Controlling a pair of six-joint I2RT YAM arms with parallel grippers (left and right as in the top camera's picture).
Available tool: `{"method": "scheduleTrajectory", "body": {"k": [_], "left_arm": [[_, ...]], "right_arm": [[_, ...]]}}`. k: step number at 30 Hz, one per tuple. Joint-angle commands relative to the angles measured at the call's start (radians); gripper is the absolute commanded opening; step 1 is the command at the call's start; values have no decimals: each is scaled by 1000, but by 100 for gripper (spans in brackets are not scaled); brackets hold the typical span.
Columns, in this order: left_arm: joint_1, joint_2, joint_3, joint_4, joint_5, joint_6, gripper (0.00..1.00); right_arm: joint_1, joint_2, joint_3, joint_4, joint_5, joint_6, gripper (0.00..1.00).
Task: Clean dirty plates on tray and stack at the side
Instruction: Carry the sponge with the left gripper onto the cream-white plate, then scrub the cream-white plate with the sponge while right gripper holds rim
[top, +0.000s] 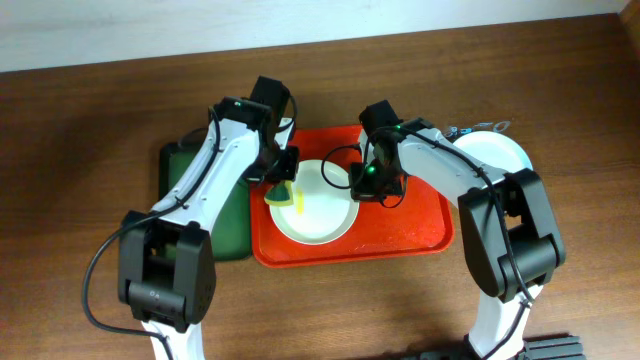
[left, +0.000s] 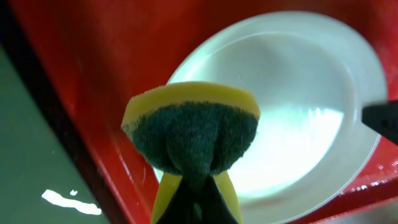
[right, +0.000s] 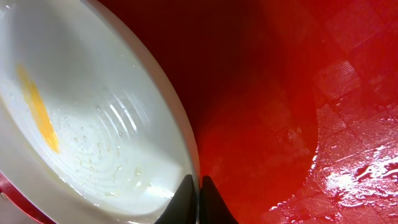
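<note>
One cream-white dirty plate (top: 318, 210) lies on the red tray (top: 420, 225), with a yellow smear (right: 38, 112) inside it. My right gripper (top: 366, 184) is shut on that plate's right rim (right: 180, 134), one finger inside the plate and one outside, low over the tray floor (right: 280, 93). My left gripper (top: 284, 186) is shut on a folded yellow sponge with a green scouring face (left: 193, 134). It holds the sponge over the plate's left edge (left: 292, 106); whether it touches the plate I cannot tell. Another pale plate (top: 497, 152) rests on the table just right of the tray.
A dark green tray (top: 196, 165) lies left of the red tray, partly under my left arm. The red tray floor is wet and glossy (right: 360, 174). Brown wooden table surrounds both trays. A small metal object (top: 470, 128) sits behind the right plate.
</note>
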Motion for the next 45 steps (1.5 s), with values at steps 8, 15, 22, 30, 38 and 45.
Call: {"method": "scheduleTrajectory", "body": {"k": [8,15,22,30,38,45], "left_arm": [[-25,5,-181,187,23,-61,0],[-25,5,-185,174,19,-98,0],[-25,7,-264,216,-76,-98,0],[-27,9,-357,340,215,-97,0],[63,-25,-163,264,378,-63,0],[47,-35,-147,175,87,-63,0]], "right_arm": [[13,1,-3,0,-18,-2,4],[53,1,-4,36,-9,73,4],[53,1,-10,34,3,72,4],[53,1,-71,96,2,72,4],[53,1,-88,116,-13,72,4],[53,1,-88,117,-13,72,4]]}}
